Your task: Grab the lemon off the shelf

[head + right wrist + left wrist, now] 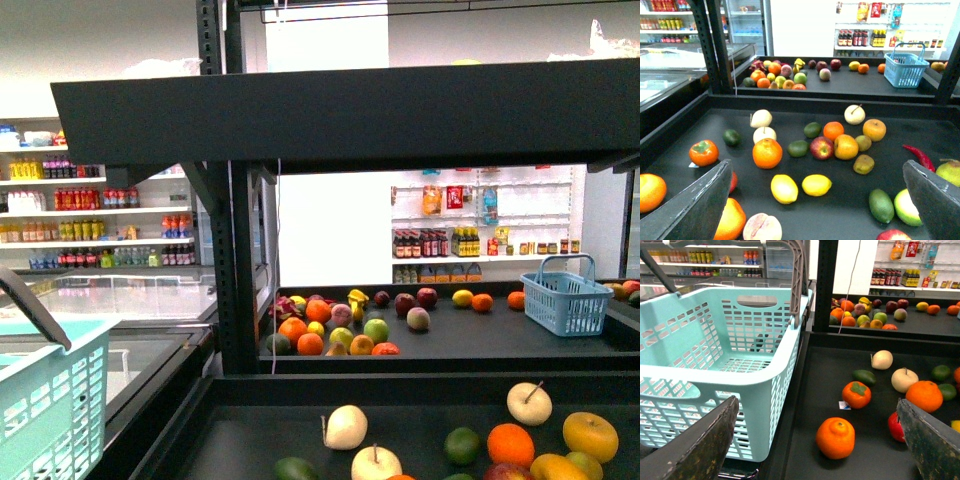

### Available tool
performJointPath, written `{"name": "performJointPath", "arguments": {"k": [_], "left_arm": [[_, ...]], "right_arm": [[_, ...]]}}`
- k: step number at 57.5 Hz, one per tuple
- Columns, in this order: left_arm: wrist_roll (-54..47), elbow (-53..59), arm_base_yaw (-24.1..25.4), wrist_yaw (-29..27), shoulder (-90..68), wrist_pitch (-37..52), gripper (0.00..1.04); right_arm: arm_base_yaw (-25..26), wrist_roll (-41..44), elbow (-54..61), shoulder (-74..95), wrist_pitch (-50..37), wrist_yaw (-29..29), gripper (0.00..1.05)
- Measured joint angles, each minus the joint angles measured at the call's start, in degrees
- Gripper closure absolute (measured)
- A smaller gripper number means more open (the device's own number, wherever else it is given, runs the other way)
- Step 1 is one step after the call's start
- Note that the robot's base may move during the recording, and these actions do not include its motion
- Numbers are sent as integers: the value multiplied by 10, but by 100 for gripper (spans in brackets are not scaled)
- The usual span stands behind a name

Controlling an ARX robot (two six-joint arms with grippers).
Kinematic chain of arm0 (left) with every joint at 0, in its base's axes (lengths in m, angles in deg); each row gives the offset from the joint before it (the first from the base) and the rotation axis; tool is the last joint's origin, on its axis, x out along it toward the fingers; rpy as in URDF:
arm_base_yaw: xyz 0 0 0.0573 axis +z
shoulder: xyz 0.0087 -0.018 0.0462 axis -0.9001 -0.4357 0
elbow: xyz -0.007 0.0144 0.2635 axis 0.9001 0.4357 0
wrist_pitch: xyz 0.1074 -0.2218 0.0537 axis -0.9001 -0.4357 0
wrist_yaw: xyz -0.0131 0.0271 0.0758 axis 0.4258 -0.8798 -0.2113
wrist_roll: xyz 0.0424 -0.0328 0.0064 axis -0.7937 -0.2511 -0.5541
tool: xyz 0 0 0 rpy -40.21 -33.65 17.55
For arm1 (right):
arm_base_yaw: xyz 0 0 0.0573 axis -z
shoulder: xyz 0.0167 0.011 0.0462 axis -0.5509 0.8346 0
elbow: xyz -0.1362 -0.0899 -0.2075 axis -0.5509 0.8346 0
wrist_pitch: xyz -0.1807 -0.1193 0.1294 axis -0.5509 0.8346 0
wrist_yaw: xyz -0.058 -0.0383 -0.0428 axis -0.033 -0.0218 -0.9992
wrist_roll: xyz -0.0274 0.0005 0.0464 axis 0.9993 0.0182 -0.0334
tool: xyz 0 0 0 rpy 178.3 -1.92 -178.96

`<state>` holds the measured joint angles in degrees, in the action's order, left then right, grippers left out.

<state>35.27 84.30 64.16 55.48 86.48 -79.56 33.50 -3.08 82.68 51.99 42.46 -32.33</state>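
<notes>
Two bright yellow lemons (784,188) (816,185) lie side by side on the dark lower tray (840,215) of the black shelf, seen in the right wrist view. My right gripper (816,165) is open and empty. It hangs above the tray, with both lemons lying between and just below its dark fingers (695,205). My left gripper (817,400) is open and empty over the tray's left end (810,385), above an orange (835,438). Part of one lemon shows in the left wrist view. Neither gripper shows in the front view.
A light teal basket (715,340) stands beside the tray's left end, also in the front view (50,410). Oranges (767,152), apples (822,147), green fruits (881,205) and a red chilli (920,156) surround the lemons. A blue basket (905,70) sits on the far tray. A black post (710,45) rises at the left.
</notes>
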Motion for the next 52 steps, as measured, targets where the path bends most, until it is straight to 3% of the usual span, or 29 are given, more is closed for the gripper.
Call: {"name": "performJointPath", "arguments": {"k": [23, 28, 34, 39, 44, 52], "left_arm": [[0, 0, 0, 0, 0, 0, 8], [71, -9, -15, -49, -26, -35, 8], [218, -63, 16, 17, -127, 7, 8], [298, -147, 73, 99, -233, 72, 8], [428, -273, 165, 215, -394, 97, 8], [530, -384, 242, 267, -586, 89, 8]], "right_arm": [[0, 0, 0, 0, 0, 0, 2], [0, 0, 0, 0, 0, -1, 2], [0, 0, 0, 0, 0, 0, 2], [0, 0, 0, 0, 0, 0, 2], [0, 0, 0, 0, 0, 0, 2], [0, 0, 0, 0, 0, 0, 2]]}}
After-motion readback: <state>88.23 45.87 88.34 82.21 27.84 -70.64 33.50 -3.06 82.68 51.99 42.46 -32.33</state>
